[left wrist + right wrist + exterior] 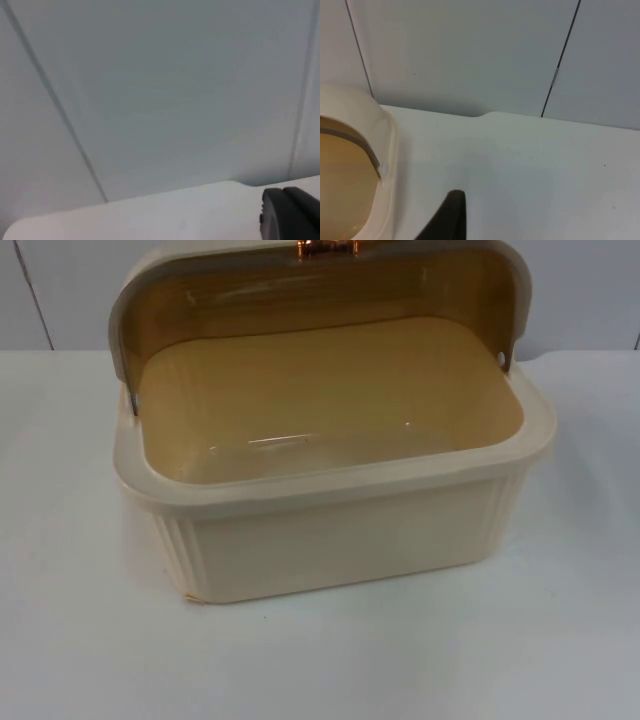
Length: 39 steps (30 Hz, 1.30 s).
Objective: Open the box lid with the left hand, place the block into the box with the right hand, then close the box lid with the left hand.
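A: Closest up?
B: Cream box [340,540], ribbed front turned to 6 o'clock. Sits in the middle of the white surface [80,640].

A: Open or closed?
B: Open. Lid [300,280] tipped up and back at the 12 o'clock side of the box. Looks yellow-brown on its inner face, cream along its edge.

A: Anything on the lid?
B: Shiny copper-colored handle [327,248], right at 12 o'clock on the lid's top edge.

A: And inside the box?
B: Smooth yellow bottom, a bit shiny, with a thick cream rim all around.

A: Behind the box?
B: Grey wall [60,290] at 12 o'clock, with thin dark lines running down it.

A: Left hand?
B: Left hand [290,215] seen as a black tip in its own wrist view. Points at the grey wall, with a strip of white surface below the wall. Touching nothing there. Cannot tell if spread or pressed together.

A: Right hand?
B: Right hand [447,217] seen as a black tip too, in the right wrist view. Close to the rounded cream side of the box, with a bit of white surface between. Not touching the box. Cannot tell if spread or pressed together either.

A: More in that view?
B: Grey wall past the far end of the surface.
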{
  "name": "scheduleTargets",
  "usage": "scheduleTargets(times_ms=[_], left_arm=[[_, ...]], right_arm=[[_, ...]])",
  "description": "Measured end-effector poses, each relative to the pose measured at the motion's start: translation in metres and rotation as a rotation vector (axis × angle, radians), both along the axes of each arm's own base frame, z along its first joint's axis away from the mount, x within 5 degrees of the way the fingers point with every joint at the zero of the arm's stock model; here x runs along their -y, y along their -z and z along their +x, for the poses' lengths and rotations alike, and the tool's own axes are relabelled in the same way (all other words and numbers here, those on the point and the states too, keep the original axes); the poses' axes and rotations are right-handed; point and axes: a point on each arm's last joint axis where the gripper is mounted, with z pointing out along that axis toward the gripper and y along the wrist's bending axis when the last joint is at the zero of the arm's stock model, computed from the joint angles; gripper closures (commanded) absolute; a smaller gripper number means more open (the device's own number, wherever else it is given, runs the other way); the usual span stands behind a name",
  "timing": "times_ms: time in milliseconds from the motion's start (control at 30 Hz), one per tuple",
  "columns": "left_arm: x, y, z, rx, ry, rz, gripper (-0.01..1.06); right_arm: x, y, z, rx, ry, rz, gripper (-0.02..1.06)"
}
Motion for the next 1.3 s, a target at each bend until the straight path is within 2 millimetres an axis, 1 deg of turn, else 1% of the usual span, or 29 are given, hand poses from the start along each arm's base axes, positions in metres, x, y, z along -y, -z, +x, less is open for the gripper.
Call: scheduleTargets(times_ms=[67,133,433,500,533,567,633,667,733,767,800,967,1133,1200,1267,1300], left_arm=[[-0.011,0.004,0.001,-0.012,-0.04,-0.024,1.05],[-0.015,0.007,0.001,-0.021,-0.042,-0.013,1.05],[-0.014,0.004,0.002,0.01,-0.031,-0.041,1.05],[-0.014,0.004,0.002,0.011,-0.034,-0.051,0.98],[-0.014,0.004,0.002,0.01,-0.038,-0.062,0.98],[-0.014,0.004,0.003,0.011,-0.041,-0.071,0.9],[-0.014,0.004,0.003,0.01,-0.043,-0.074,0.67],[-0.014,0.004,0.003,0.01,-0.044,-0.075,0.5],[-0.014,0.004,0.003,0.01,-0.044,-0.076,0.09],[-0.014,0.004,0.003,0.01,-0.044,-0.076,0.09],[-0.013,0.004,0.002,0.01,-0.043,-0.076,0.0],[-0.014,0.004,0.003,0.011,-0.043,-0.071,0.0],[-0.014,0.004,0.003,0.011,-0.043,-0.069,0.0],[-0.014,0.004,0.003,0.011,-0.043,-0.069,0.0],[-0.014,0.004,0.003,0.011,-0.043,-0.07,0.0],[-0.014,0.004,0.003,0.011,-0.043,-0.07,0.0]], right_arm=[[0.0,0.0,0.0,0.0,0.0,0.0,0.0],[0.0,0.0,0.0,0.005,0.0,0.0,0.0],[0.0,-0.001,0.001,0.014,-0.001,0.001,0.0],[0.0,-0.001,0.001,0.014,-0.001,0.001,0.0],[0.0,-0.001,0.001,0.014,-0.001,0.001,0.0],[0.0,-0.001,0.001,0.014,-0.001,0.001,0.0],[0.0,-0.001,0.001,0.014,-0.001,0.001,0.0],[0.0,-0.001,0.001,0.014,-0.001,0.001,0.0],[0.0,-0.001,0.001,0.013,-0.001,0.003,0.0],[0.0,-0.001,0.001,0.013,-0.001,0.003,0.0],[0.0,-0.001,0.001,0.013,-0.002,0.005,0.0],[0.0,-0.001,0.001,0.013,-0.002,0.005,0.0],[0.0,-0.003,0.002,0.033,0.018,0.041,0.0],[0.001,0.0,0.007,0.027,0.042,0.047,0.0],[0.003,0.005,0.016,0.008,0.078,0.04,0.0],[0.003,0.005,0.016,0.008,0.078,0.04,0.0]])
